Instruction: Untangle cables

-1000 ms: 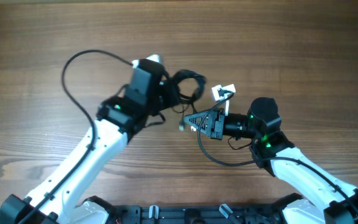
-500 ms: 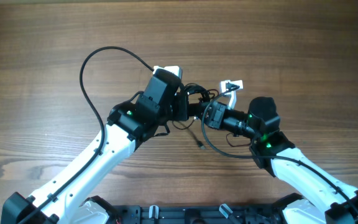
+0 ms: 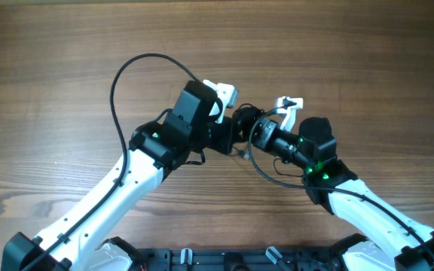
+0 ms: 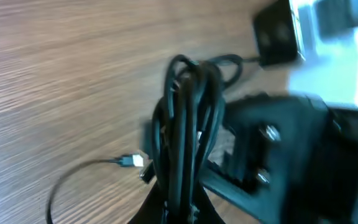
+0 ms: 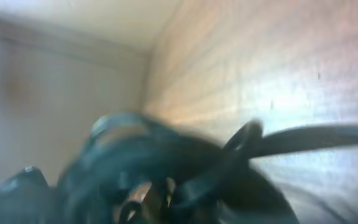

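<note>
Where your two arms meet over the wooden table [image 3: 51,45], the cables [image 3: 241,120] sit bunched in one black tangle. Just left of that tangle, your left gripper [image 4: 178,208] is pinched closed on its strands, with a loose plug end [image 4: 135,162] hanging in the air beside it. Just right of the tangle, your right gripper [image 3: 255,135] is close against it, but its view is too blurred to tell whether it grips.

Cables [image 4: 188,118] blur into one dark bundle, its base cropped at the frame's edge; overhead, left end effector [image 3: 230,132] and right end effector [image 3: 247,131] mask the tangle, the right's grip unreadable
</note>
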Controlling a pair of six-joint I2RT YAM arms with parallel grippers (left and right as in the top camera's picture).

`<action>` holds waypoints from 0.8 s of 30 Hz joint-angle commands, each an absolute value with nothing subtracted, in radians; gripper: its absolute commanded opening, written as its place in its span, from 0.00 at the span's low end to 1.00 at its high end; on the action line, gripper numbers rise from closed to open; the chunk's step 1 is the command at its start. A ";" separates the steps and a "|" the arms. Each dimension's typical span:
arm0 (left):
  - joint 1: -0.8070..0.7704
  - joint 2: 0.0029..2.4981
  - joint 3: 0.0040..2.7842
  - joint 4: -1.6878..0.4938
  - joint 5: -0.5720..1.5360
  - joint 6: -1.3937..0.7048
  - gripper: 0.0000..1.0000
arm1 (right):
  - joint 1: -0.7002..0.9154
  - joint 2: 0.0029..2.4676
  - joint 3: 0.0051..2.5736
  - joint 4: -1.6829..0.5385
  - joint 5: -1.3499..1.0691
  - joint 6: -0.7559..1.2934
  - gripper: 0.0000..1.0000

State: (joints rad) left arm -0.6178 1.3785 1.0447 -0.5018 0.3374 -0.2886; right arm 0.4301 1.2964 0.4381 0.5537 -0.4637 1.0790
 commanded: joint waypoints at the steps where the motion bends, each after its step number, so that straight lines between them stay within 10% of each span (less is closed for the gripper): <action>1: -0.623 1.376 1.047 -0.513 0.540 -0.186 0.04 | 0.421 1.303 0.445 0.603 -0.360 1.071 0.20; 6: -0.492 1.375 1.047 -0.497 0.527 -0.249 0.04 | 0.421 1.299 0.445 0.603 -0.386 1.021 0.62; 8: -0.404 1.375 1.047 -0.487 0.527 -0.343 0.04 | 0.421 1.285 0.445 0.614 -0.440 1.021 1.00; 24: -0.274 1.375 1.047 -0.469 0.953 -0.439 0.04 | 0.125 1.167 0.445 0.633 -0.719 0.601 0.98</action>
